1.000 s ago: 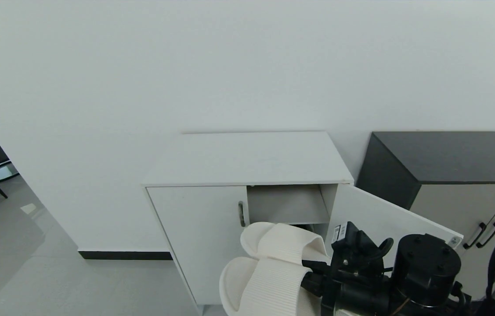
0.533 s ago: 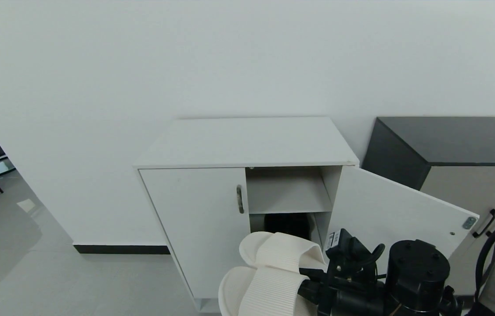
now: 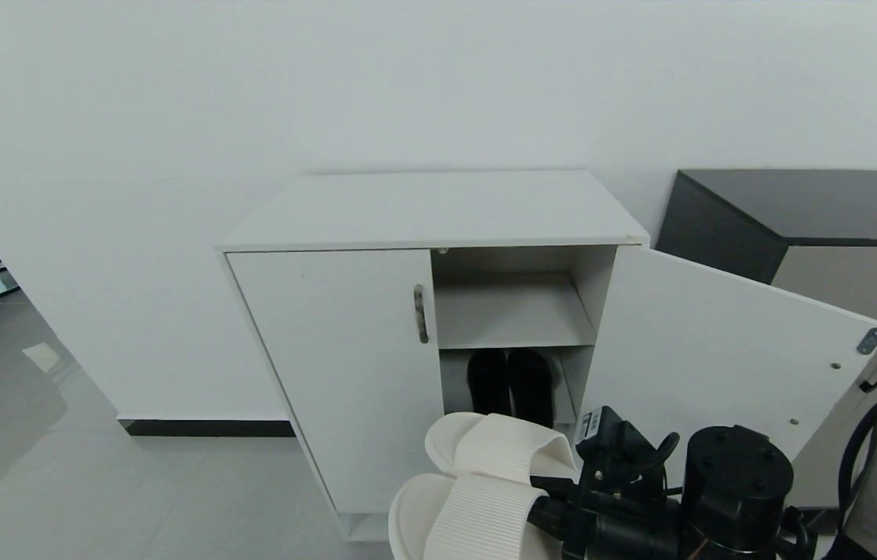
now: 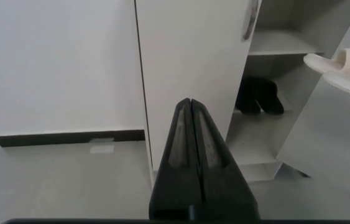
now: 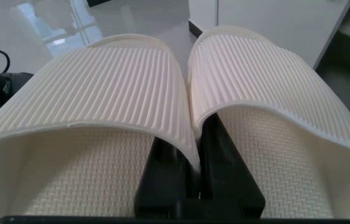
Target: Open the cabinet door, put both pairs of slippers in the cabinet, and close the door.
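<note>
The right tool (image 5: 190, 163) pinches the white slippers (image 3: 485, 478) together by their inner strap edges, holding them just in front of the cabinet (image 3: 438, 210). The left tool (image 4: 191, 140) is closed on nothing. The right door (image 3: 718, 342) stands open. The black slippers (image 3: 510, 383) sit inside, below the upper shelf (image 3: 512, 311).
</note>
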